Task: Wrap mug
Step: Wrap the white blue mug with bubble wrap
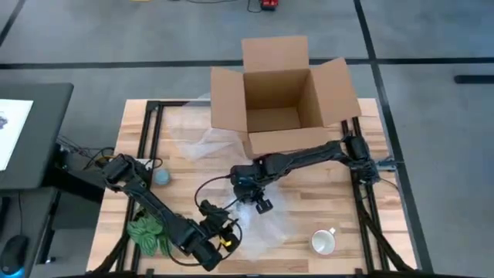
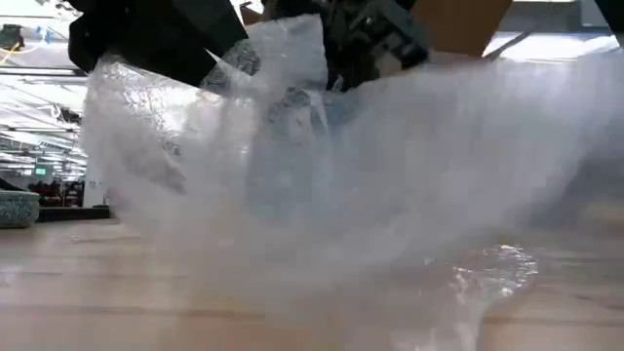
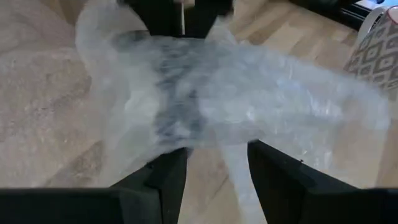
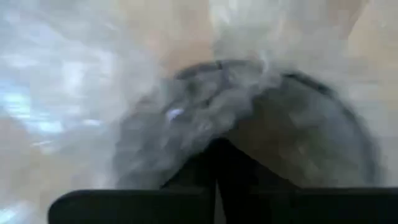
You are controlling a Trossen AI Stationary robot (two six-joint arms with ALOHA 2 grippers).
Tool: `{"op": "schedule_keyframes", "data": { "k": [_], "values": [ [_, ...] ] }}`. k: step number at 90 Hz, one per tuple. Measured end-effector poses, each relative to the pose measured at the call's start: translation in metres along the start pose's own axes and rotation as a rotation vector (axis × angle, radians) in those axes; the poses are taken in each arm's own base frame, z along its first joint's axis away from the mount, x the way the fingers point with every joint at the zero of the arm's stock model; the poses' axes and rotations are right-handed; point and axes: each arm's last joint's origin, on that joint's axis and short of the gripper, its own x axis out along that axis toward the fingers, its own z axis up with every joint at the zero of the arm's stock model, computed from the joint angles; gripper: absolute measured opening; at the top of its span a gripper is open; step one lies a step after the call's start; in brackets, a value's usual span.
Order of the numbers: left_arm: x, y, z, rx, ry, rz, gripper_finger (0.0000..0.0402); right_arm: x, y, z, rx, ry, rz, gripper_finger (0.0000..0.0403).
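A sheet of clear bubble wrap (image 1: 258, 220) lies near the middle front of the table, bunched up around a dark mug (image 4: 298, 137) that also shows through it in the left wrist view (image 3: 177, 106). My right gripper (image 1: 263, 206) hangs over the bundle, shut on the wrap. My left gripper (image 3: 217, 171) is open at the bundle's near left side (image 1: 225, 232). A strip of wrap (image 3: 235, 165) runs between its fingers; whether it touches them I cannot tell. In the low view the wrap (image 2: 322, 185) rises in a tall heap. My right gripper pinches a bunched part of the bubble wrap (image 4: 214, 134) between its two fingers, right above the mug's rim. The fingers come from above and from the far right, slanting down. The wrap is drawn up over the mug, and its lower edge (image 2: 468, 273) rests on the table.
An open cardboard box (image 1: 282, 93) stands at the far middle, with a second sheet of wrap (image 1: 202, 139) in front of it. A white patterned mug (image 1: 324, 242) sits near right, a small blue object (image 1: 162, 176) at the left and a green bundle (image 1: 147, 233) near left.
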Motion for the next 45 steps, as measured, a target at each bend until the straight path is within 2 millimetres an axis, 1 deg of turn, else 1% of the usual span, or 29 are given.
{"op": "schedule_keyframes", "data": {
  "k": [16,27,37,45],
  "values": [
    [-0.005,-0.001,-0.003,-0.005,0.005,-0.014,0.0148,-0.018,0.005,0.014,-0.023,-0.023,-0.005,0.0000],
    [-0.008,-0.002,-0.006,-0.003,0.009,-0.025,0.0148,-0.028,0.007,0.025,-0.043,-0.074,-0.018,0.0000],
    [-0.013,-0.003,-0.009,0.004,0.014,-0.037,0.0148,-0.031,0.007,0.035,-0.054,-0.158,-0.042,0.0000],
    [-0.018,-0.004,-0.012,0.015,0.016,-0.051,0.0148,-0.031,0.007,0.037,-0.037,-0.175,-0.045,0.0000]
  ]
}}
